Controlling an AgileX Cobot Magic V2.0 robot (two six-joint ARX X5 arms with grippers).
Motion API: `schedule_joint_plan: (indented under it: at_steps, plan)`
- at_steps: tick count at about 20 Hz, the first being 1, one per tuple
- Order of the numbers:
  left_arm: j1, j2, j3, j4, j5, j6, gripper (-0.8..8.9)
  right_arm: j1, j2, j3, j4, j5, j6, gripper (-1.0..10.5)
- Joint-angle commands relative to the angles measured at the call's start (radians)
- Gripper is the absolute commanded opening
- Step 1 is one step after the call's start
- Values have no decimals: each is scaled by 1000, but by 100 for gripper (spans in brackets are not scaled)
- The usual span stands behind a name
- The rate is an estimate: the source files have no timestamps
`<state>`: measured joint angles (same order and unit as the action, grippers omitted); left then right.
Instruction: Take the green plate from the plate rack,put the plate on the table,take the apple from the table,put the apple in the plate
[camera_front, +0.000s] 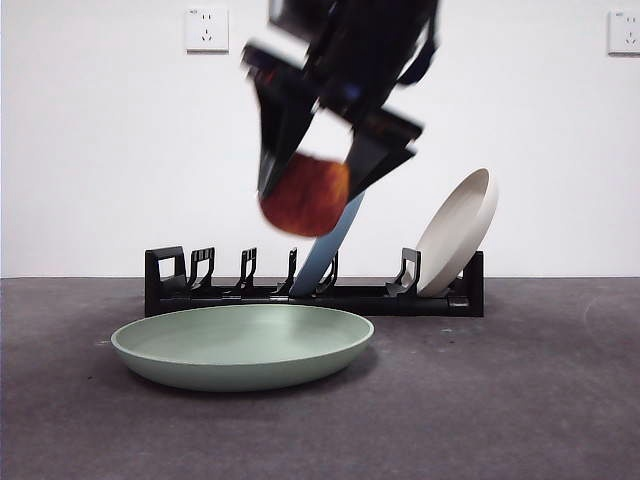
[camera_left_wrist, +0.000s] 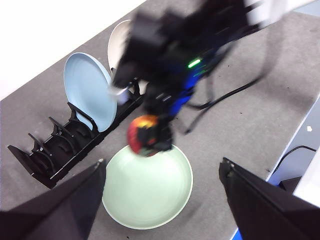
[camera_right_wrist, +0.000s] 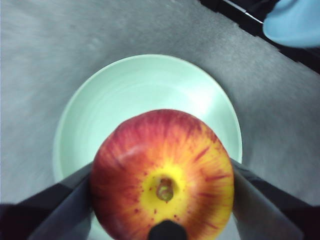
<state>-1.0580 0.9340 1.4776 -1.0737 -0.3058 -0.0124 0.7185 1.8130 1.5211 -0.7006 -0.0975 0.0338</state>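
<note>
Apple (camera_right_wrist: 162, 175) in right fingers (camera_right_wrist: 65, 200) above empty green plate (camera_front: 242, 345)

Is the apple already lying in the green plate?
No, the right claw holds the apple in the air above the green plate.

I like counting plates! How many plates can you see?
3. The green plate lies flat on the table, the blue plate and the white plate stand in the rack. None looks hidden.
</note>
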Motion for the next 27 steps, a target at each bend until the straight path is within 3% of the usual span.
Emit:
schedule_joint_plan:
  at_steps: [1,9,17,18,21,22,27]
  plan:
    - [-3,-2,3,1,0,-3,382,12,101,66,3,2,-29,-18]
    - [-3,-2,3,-14,-2,-3,381,65,257,92,-11,127,-119,-18]
    - [-3,-2,3,-28,-2,-3,381,108,285,91,-18,132,-166,-16]
    - [-3,-2,3,-29,-2,-3,381,108,285,91,-18,133,-166,20]
    - [-3,-2,3,-36,-2,-4,381,106,285,91,-18,145,-166,517]
    - [-3,-2,3,-37,-2,-4,381,106,285,91,-18,163,-166,586]
    - [-3,-2,3,-37,-2,-4,381,108,277,94,-14,182,-165,613]
